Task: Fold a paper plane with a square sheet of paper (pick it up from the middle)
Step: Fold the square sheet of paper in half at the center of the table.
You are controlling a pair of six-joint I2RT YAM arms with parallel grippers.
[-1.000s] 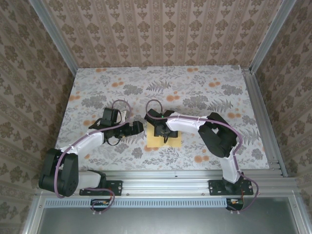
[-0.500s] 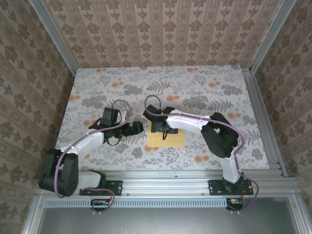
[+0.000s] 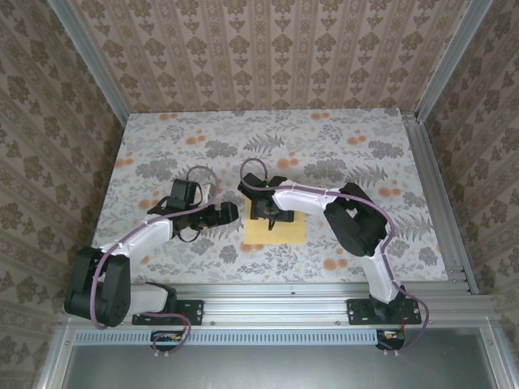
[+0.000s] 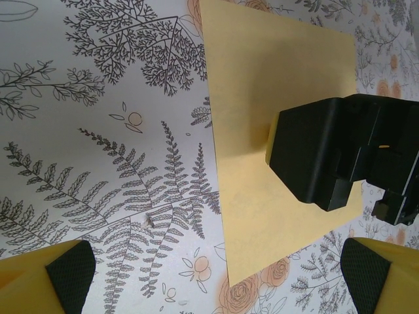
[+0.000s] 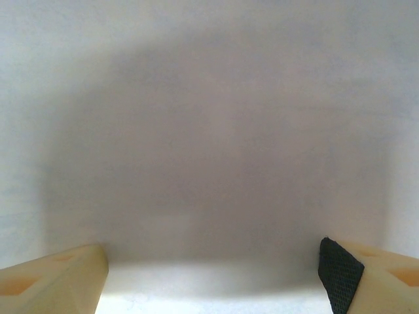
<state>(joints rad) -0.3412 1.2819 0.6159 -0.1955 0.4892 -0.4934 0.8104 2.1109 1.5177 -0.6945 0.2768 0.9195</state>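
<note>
Over the flower-printed desk (image 3: 349, 154) the right arm (image 3: 312, 197) has swung its wrist a little to the left since a second ago, while the left arm (image 3: 146, 231) has kept its place. Between the arms, the square sheet of paper (image 4: 262, 98) lies flat on the desk. The right gripper (image 5: 209, 261) hangs close above the sheet, jaws spread wide with nothing between them. The left gripper (image 4: 213, 271) hovers just beside the sheet's left edge, likewise wide open.

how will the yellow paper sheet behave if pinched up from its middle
Probably floppy: the square sheet of paper looks thin and lies flat on the floral tabletop, so lifted edges would likely droop. Likely light; a push may slide it.
</note>
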